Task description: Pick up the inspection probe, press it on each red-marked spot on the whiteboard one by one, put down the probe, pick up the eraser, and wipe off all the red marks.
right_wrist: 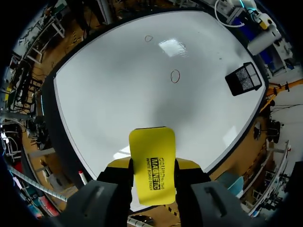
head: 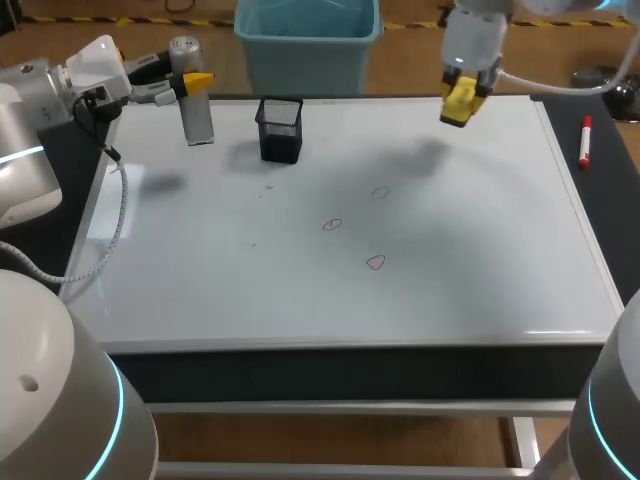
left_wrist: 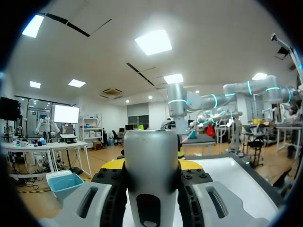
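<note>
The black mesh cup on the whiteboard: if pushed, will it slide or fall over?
The mesh cup is thin wire and appears empty, so probably light. It stands on the glossy whiteboard, so a low push would likely slide it. It looks taller than wide, so a high push might tip it.

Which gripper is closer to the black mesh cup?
Left. The left gripper, holding the probe, is just beside the mesh cup; the right gripper, holding the eraser, hangs far off its other side.
</note>
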Robot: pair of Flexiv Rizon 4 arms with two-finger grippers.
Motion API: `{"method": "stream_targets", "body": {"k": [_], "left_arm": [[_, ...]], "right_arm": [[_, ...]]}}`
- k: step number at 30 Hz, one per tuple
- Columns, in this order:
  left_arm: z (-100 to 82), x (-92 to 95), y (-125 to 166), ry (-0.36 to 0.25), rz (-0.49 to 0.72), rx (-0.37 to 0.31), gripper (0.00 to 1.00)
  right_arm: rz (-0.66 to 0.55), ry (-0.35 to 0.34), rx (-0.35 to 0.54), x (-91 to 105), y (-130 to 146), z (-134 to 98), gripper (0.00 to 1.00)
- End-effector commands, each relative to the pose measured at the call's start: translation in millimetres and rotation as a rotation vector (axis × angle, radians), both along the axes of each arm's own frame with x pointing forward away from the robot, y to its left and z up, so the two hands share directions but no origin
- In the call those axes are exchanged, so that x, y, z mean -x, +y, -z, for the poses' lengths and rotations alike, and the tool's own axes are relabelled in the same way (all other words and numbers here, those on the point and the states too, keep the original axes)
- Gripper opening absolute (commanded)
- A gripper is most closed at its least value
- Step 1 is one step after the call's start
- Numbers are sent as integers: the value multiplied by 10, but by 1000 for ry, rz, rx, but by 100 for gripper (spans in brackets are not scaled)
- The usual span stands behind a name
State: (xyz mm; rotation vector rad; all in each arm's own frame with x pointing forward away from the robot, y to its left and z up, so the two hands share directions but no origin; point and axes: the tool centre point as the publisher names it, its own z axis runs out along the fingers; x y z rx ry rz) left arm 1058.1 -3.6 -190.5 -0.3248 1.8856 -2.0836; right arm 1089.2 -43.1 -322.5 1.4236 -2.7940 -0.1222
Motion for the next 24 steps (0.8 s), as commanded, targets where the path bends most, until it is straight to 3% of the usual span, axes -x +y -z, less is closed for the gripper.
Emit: {"method": "stream_targets", "body": {"k": [1, 13, 17, 24], "left_arm": [[-8, 5, -5, -2, -2, 1, 0], [-8, 5, -5, -2, -2, 1, 0], [-8, 5, -5, -2, -2, 1, 0], [-8, 5, -5, -2, -2, 1, 0]], "right_arm": [[34, -143, 35, 437, -384, -93, 0], [118, -150, 17, 964, -530, -119, 0], [122, -156, 52, 1022, -562, -122, 0], [114, -135, 28, 995, -583, -144, 0]]}}
